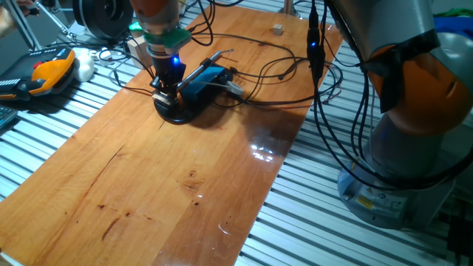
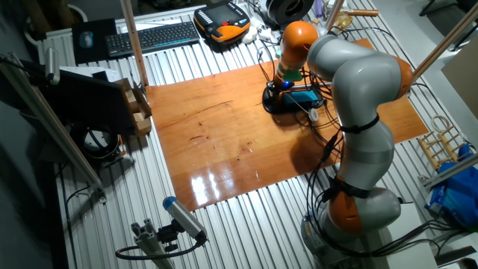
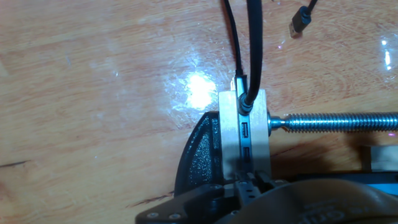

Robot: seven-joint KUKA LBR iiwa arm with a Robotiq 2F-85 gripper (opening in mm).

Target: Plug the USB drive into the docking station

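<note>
My claw (image 1: 166, 90) hovers over the slim clamped docking station (image 1: 201, 79); grip unclear. Misalignment could jam against the port.

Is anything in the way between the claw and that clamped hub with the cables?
Nothing visible does. The claw hangs right over the docking station's port edge. The black cables plug in farther along that edge. The USB drive itself I cannot make out.
</note>
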